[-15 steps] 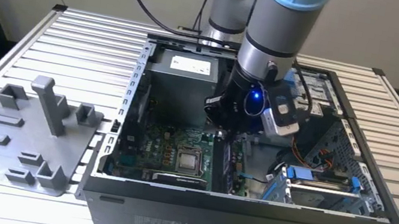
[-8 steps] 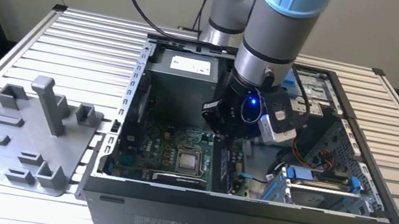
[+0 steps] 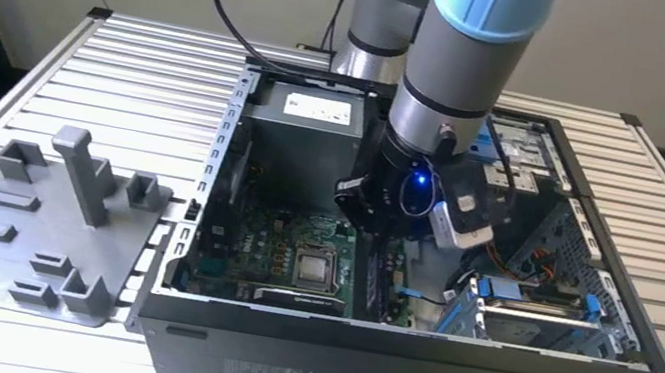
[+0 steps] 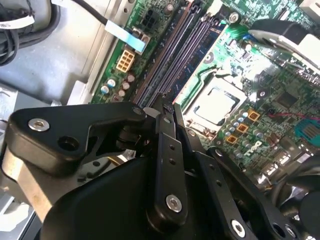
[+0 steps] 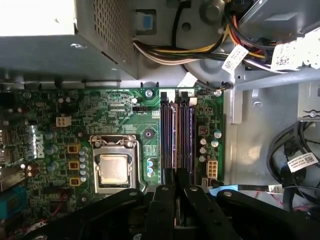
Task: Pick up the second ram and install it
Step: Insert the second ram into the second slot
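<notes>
The black two-fingered gripper is held low inside the open black desktop computer case, just above the middle of the row of long dark memory slots on the green motherboard. Its jaws are drawn narrow. A thin, dark, flat edge pinched between them is judged to be the second ram, held edge-on and roughly in line with the slots.

A misaligned seating is the main risk. If the stick is tilted or offset from its slot, it could be pressed onto the slot wall or onto the neighbouring slot, and the board could be flexed. A stick twisted in the narrow grip would give the same result. The square silver processor lies just beside the slots and could be struck by a sideways drift.

Most of the stick is hidden by the fingers in both wrist views, so neither its label nor its notch can be made out. Whether the slot latches are open cannot be told. In the exterior view the gripper covers only the far part of the slots.
</notes>
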Robot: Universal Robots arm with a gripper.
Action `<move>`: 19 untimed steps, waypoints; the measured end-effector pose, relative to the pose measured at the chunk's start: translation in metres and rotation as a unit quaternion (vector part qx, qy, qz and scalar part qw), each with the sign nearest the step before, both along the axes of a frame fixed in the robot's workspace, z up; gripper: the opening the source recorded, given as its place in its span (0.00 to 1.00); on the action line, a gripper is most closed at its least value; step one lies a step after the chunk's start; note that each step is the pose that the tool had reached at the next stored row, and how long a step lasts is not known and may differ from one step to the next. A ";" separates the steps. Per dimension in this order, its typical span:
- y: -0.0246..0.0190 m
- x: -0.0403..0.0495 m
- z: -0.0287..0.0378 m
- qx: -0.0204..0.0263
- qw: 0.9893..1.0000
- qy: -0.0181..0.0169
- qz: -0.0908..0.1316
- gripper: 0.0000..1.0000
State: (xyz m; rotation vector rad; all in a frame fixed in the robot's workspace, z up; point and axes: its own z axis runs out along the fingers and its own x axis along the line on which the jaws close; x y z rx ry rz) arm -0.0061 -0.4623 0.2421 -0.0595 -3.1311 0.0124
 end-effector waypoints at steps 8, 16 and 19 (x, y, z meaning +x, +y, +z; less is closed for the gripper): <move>-0.0004 0.0000 -0.0075 0.000 1.000 0.000 0.000 0.14; -0.0003 -0.0015 -0.0119 0.000 1.000 0.000 0.000 0.14; -0.0004 -0.0016 -0.0139 0.000 1.000 0.000 0.000 0.14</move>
